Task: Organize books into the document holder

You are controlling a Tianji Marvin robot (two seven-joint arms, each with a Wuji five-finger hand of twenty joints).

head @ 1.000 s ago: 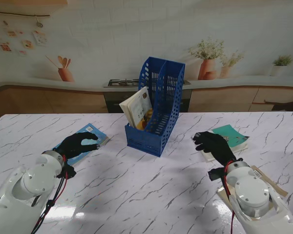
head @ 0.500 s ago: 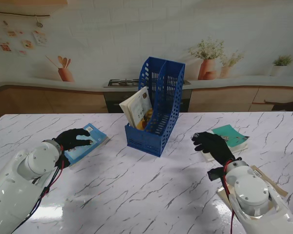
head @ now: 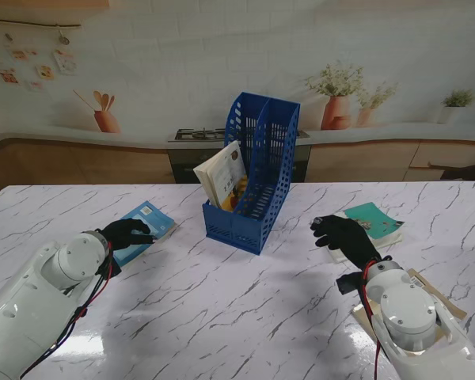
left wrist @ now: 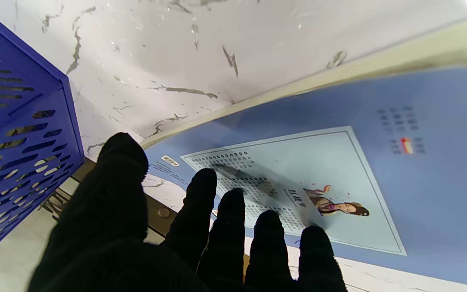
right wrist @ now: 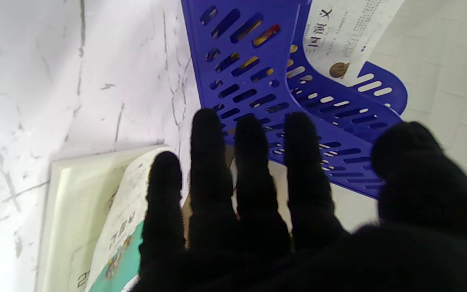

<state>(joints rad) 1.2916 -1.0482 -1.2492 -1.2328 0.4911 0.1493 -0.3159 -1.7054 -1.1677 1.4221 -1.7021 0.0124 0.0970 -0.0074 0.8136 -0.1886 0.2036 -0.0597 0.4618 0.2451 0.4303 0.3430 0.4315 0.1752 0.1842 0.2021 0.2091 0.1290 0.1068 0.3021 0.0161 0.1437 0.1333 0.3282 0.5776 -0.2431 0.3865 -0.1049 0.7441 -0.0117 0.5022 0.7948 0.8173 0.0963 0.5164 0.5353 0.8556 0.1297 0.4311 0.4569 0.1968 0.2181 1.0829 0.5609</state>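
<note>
A: Left side?
B: Left robot hand (head: 127,233) sits over the near end of the blue book (head: 146,220), which lies flat on the counter (head: 237,301). Left wrist view: fingers (left wrist: 201,211) extended and slightly apart above the cover. Contact with the cover is hidden, but the hand is open and not gripping.
A: Middle?
B: Blue document holder (head: 257,178) stands upright at counter centre. 1 cream book (head: 222,176) leans in its left compartment, lower part hidden by the front wall. Right compartment interior is hard to make out.
A: Right?
B: Right robot hand (head: 344,235) is open, fingers spread, holding nothing, at the near-left edge of the teal book (head: 376,222). It covers part of that book. Another flat item (head: 427,289) is mostly hidden under the right arm.
</note>
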